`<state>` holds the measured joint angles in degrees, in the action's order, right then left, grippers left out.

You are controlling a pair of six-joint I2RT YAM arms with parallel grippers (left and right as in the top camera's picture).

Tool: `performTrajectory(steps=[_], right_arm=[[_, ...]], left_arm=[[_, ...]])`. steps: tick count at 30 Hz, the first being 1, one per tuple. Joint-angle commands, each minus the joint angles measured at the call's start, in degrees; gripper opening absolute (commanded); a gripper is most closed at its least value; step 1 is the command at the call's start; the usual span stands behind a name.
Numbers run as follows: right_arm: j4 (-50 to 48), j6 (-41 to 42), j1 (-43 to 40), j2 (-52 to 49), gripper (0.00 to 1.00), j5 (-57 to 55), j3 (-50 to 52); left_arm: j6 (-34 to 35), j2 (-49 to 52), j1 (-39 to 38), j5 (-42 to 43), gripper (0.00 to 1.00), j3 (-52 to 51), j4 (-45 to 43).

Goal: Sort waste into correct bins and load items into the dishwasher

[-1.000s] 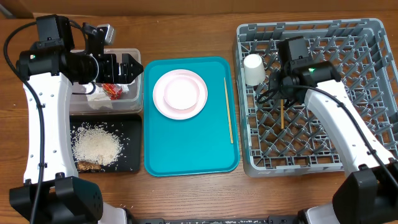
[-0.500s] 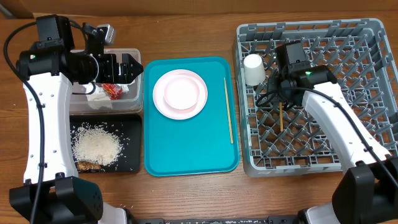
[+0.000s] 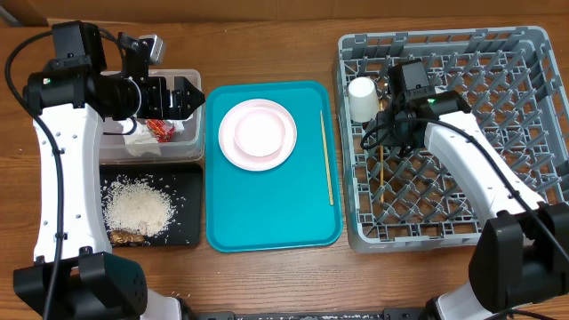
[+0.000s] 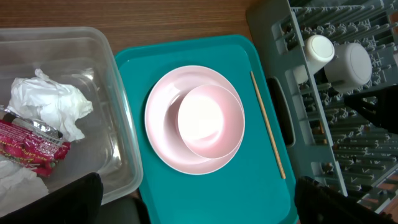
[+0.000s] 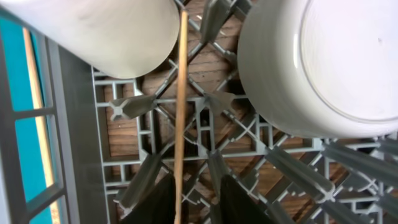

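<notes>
1 thin wooden chopstick (image 5: 181, 106) lies on the lattice floor of the grey dish rack (image 3: 348, 191), near its left wall, running lengthwise between the pegs. Its middle sits under the right gripper (image 5: 199, 199), whose jaws stand narrowly apart, the gap wider than the stick. The stick runs along the inner edge of 1 finger; whether it touches cannot be told. Just beyond, a white cup (image 3: 362, 98) lies on its side at the rack's left edge, with a white bowl (image 5: 323, 62) tipped up beside it.

The 2nd chopstick (image 3: 327, 169) lies along the right side of the teal tray (image 3: 267, 209), apart from the pink plate (image 4: 163, 134), which carries a pinkish bowl (image 4: 208, 121).

Left of the tray, the clear tub (image 4: 115, 143) holds crumpled napkins (image 4: 53, 102) and a red wrapper (image 4: 31, 146); its white print is too small to read. The black tray (image 3: 188, 191) in front of the tub holds white rice (image 3: 138, 209) and brown scraps (image 3: 127, 236). The left gripper (image 3: 191, 96) hangs over the tub's right edge, jaws wide, holding nothing.
</notes>
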<state>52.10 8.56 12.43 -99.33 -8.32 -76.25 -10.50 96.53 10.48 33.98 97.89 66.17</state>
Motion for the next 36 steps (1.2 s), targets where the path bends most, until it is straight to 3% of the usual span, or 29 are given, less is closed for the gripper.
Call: performTrajectory(steps=[1, 8, 11, 14, 20, 25, 36], right_arm=[[1.3, -0.3, 0.1, 0.3, 0.27, 0.3, -2.0], [10.9, 0.5, 3.3, 1.4, 0.31, 12.0, -12.7], [10.1, 3.4, 5.9, 1.7, 0.32, 17.5, -13.5], [9.1, 10.0, 8.7, 1.3, 0.33, 17.2, -13.0], [2.9, 13.3, 14.6, 0.8, 0.38, 15.8, -9.6], [-1.3, 16.3, 18.4, 0.2, 0.39, 12.2, -6.3], [-8.2, 18.8, 26.3, -5.6, 0.39, -9.3, -3.7]], left_arm=[[0.4, -0.4, -0.4, -0.1, 1.0, 1.5, 0.0], [0.4, -0.4, -0.4, -0.1, 1.0, 1.5, 0.0], [0.4, -0.4, -0.4, -0.1, 1.0, 1.5, 0.0], [0.4, -0.4, -0.4, -0.1, 1.0, 1.5, 0.0], [0.4, -0.4, -0.4, -0.1, 1.0, 1.5, 0.0], [0.4, -0.4, -0.4, -0.1, 1.0, 1.5, 0.0], [0.4, -0.4, -0.4, -0.1, 1.0, 1.5, 0.0]])
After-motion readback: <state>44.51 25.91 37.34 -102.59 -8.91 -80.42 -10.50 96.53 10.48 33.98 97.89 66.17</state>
